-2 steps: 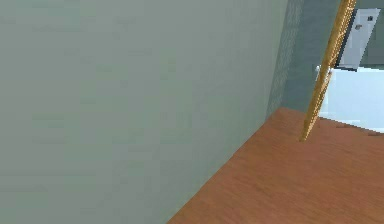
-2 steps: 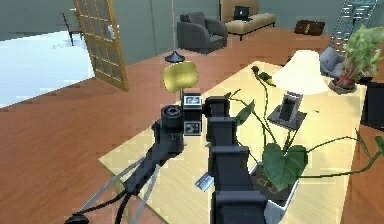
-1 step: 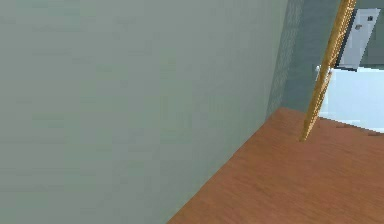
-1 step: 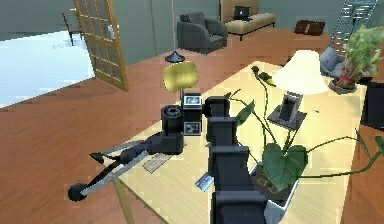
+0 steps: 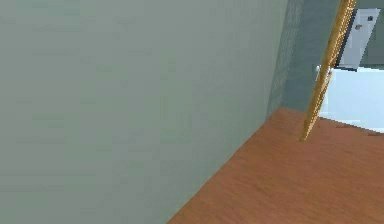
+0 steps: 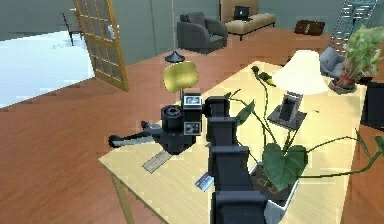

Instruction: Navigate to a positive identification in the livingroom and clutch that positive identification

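Positive identification cannot be told for certain among the small things seen. Two flat candidates lie on the pale wooden table: a grey flat piece and a small pale card. In the arm side view the gripper is seen over the table's near corner, its thin fingers pointed toward the picture's left. The grey flat piece lies just below the gripper's dark body in the picture, and whether it is touched cannot be judged. The small pale card lies close beside the dark arm, on its left. Whether anything is held by the gripper cannot be told.

A potted plant with broad leaves is placed just right of the arm. A yellow rounded thing stands beyond the gripper at the table's far edge. Farther along the table a grey stand, a white lampshade and a second potted plant are seen. Beyond the table, across the red-brown floor, a dark armchair and a wooden glazed door are seen.

In the forward view a grey-green wall is faced closely, with a wooden door's edge at the right.
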Available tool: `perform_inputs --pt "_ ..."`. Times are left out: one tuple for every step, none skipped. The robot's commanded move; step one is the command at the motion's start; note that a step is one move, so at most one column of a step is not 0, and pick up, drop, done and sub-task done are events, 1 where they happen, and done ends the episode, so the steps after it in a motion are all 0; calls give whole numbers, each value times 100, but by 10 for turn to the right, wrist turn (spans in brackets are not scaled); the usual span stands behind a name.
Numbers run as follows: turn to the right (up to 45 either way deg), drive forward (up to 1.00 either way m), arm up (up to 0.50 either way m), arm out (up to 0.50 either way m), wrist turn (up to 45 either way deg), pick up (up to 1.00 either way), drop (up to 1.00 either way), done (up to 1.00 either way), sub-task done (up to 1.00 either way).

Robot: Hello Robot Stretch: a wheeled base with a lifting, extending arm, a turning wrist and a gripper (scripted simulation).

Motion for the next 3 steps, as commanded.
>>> perform_inputs --pt "0 0 0 0 450 0 0 0 0" --pt "0 0 0 0 240 0 0 0 0" --pt "0 0 -30 0 0 0 0 0 0"
